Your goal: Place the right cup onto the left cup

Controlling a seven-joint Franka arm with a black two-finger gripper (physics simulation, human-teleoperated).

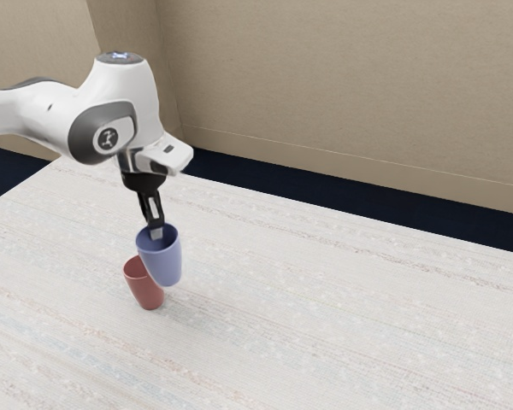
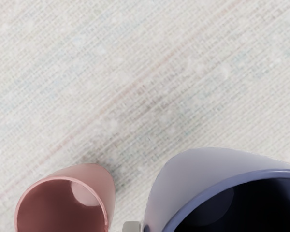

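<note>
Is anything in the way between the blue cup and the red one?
No, nothing visible: the tool holds the blue cup up by its rim, above the table, and nothing stands between the two cups.

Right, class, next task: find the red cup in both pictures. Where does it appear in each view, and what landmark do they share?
Exterior view: the red cup is on the table, toward the exterior view's left, partly hidden behind the blue cup.
Wrist view: it is beside the larger-looking blue cup, its open mouth visible, cut off by the picture's edge.
Shared landmark: the blue cup.
</note>
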